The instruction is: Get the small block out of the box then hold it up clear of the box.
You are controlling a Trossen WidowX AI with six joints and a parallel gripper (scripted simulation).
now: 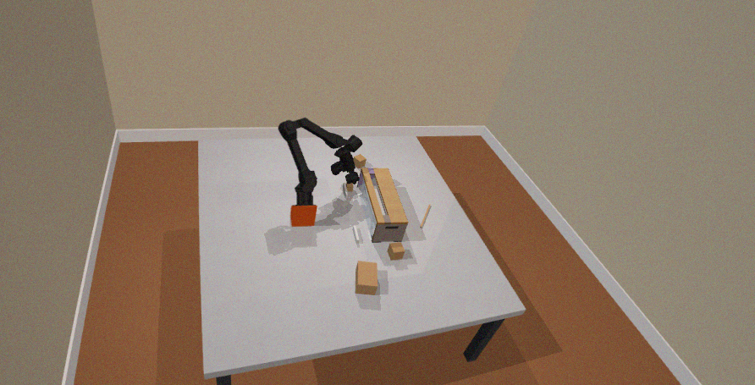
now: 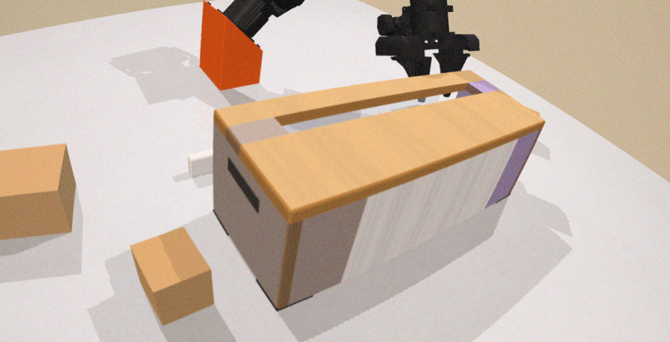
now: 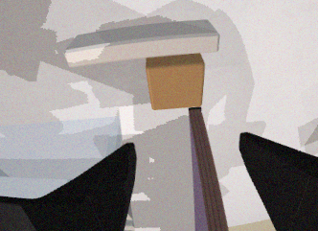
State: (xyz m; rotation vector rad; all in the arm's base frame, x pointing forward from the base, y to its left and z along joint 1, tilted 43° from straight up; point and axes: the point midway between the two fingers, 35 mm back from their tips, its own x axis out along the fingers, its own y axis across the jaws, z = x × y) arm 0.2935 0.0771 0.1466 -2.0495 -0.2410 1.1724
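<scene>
The small tan block (image 1: 349,187) (image 3: 174,80) lies on the table outside the box, beside its purple-marked end and touching a flat white bar (image 3: 143,44). The long box (image 1: 390,199) (image 2: 375,147) has a wooden top with a slot along it; its purple-edged corner (image 3: 204,207) shows in the wrist view. My gripper (image 1: 349,178) (image 2: 433,70) (image 3: 187,146) is open. It points down just behind the box's purple end, with the block a short way ahead of the fingertips and the box's edge between them. In the exterior view the box hides the block.
The arm's orange base (image 1: 303,215) (image 2: 229,53) stands left of the box. Two cardboard cubes (image 1: 396,250) (image 1: 366,277) lie in front of the box, and another tan cube (image 1: 360,161) lies behind the gripper. A thin stick (image 1: 425,216) lies to the right, and a small white bar (image 1: 356,234) lies by the near end.
</scene>
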